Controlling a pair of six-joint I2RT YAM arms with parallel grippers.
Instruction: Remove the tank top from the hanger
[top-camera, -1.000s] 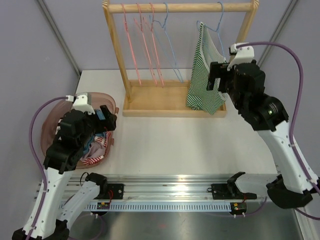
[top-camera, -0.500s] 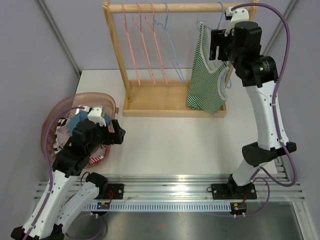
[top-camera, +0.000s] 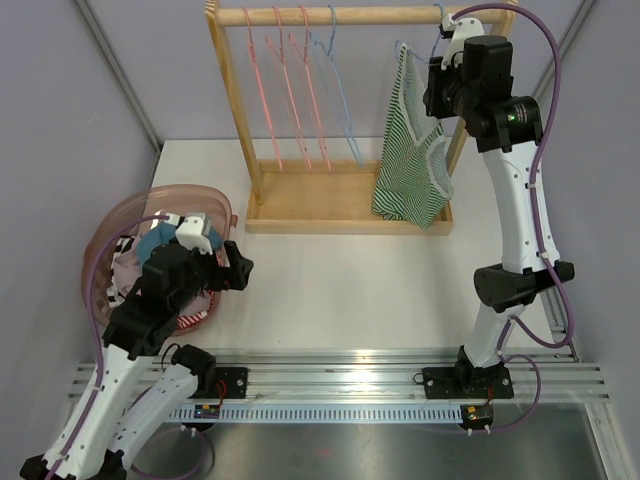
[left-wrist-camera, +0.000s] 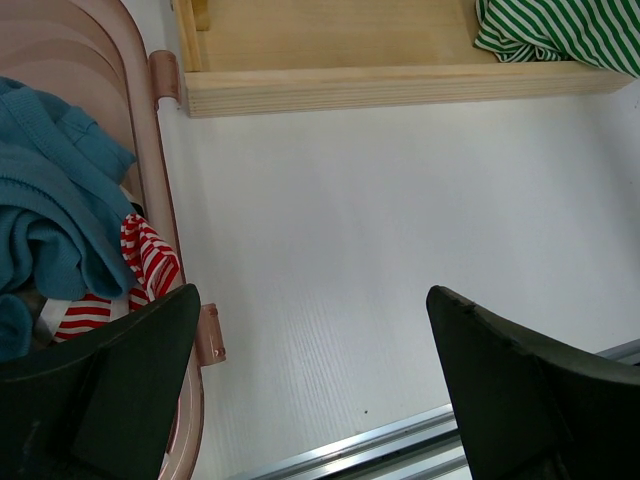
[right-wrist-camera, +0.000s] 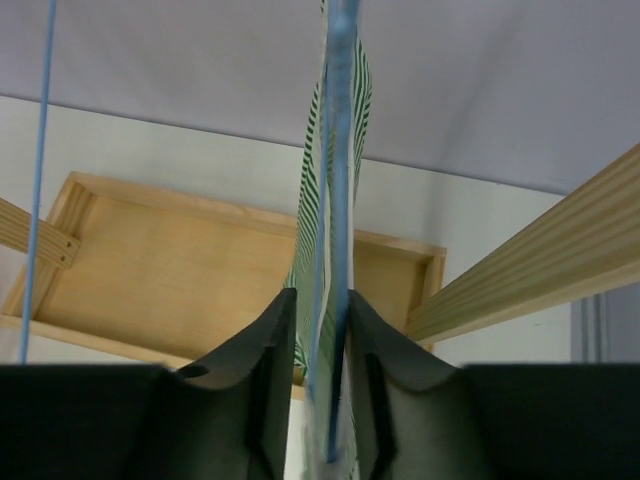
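Tank top (top-camera: 410, 150), green-striped, hangs on blue hanger (right-wrist-camera: 340, 100) at 1 o'clock, hem in the wooden rack's (top-camera: 360, 16) tray. Right gripper (right-wrist-camera: 320, 330) is pinched on its strap and the hanger wire. The rack post crowds it at 3 o'clock. Spare hangers (top-camera: 300, 90) at 11. Left gripper (left-wrist-camera: 312, 300) is spread wide and holds nothing, beside the clothes basket (left-wrist-camera: 145, 150) at 8 o'clock.

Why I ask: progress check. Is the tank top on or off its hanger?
On: tank top drapes from blue hanger on rail.
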